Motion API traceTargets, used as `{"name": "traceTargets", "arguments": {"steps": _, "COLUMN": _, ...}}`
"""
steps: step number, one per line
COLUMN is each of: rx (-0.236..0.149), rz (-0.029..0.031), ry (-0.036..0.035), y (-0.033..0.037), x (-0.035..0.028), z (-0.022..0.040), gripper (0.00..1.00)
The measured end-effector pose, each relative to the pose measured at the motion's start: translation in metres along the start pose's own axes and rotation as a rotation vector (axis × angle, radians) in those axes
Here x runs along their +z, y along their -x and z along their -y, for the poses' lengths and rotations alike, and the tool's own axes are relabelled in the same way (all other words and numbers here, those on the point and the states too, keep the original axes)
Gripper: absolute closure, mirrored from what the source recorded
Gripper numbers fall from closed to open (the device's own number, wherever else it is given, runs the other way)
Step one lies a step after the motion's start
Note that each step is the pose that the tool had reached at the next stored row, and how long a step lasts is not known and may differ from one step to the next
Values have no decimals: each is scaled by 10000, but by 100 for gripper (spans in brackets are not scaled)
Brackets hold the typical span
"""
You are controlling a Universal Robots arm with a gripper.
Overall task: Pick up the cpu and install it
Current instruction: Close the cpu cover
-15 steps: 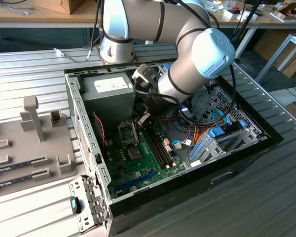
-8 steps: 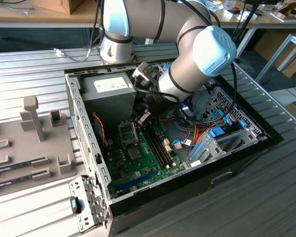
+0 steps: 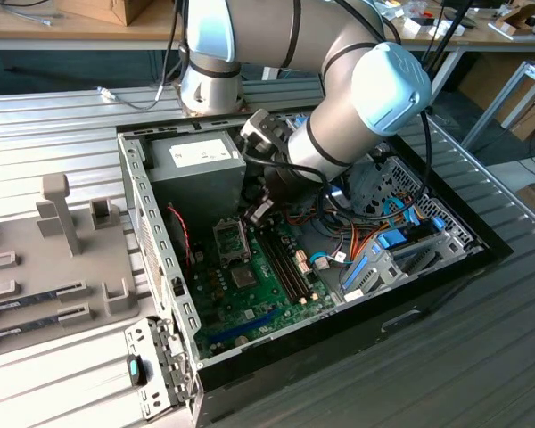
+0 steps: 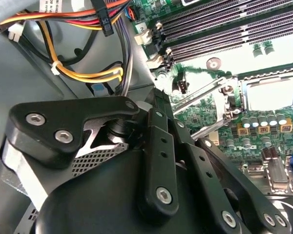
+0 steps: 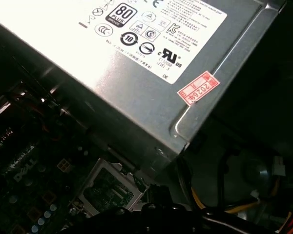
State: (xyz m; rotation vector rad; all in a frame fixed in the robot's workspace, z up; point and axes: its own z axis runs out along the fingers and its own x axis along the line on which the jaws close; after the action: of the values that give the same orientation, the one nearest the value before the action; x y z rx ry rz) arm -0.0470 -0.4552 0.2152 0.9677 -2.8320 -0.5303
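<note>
The open computer case (image 3: 156,227) holds the green motherboard (image 3: 259,294). Its square socket frame (image 3: 232,239) lies just below my gripper (image 3: 257,212), which hangs low inside the case between the power supply and the cables. In the second wrist view the socket (image 4: 271,92) is a bright square in a metal frame, with thin lever bars (image 4: 198,97) beside it and the gripper's black linkage (image 4: 161,146) in front. The first wrist view looks past the power supply at the socket frame (image 5: 110,190). The cpu is in the socket.
A grey power supply box (image 3: 196,159) (image 5: 136,63) stands close beside the gripper. Coloured cables (image 3: 339,245) (image 4: 78,48) and a drive cage (image 3: 401,259) fill the case toward the exterior view's right. Memory slots (image 3: 285,263) (image 4: 224,29) run next to the socket. A grey fixture tray (image 3: 53,259) lies outside.
</note>
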Motion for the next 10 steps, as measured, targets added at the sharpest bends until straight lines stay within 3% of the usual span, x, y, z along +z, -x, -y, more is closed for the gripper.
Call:
{"name": "traceTargets", "arguments": {"steps": 4, "rx": -71, "rz": -26, "ry": 2, "y": -34, "x": -11, "z": 28, "gripper": 89}}
{"name": "traceTargets", "arguments": {"steps": 10, "rx": -228, "rz": -83, "ry": 7, "y": -40, "x": -57, "z": 19, "gripper": 89}}
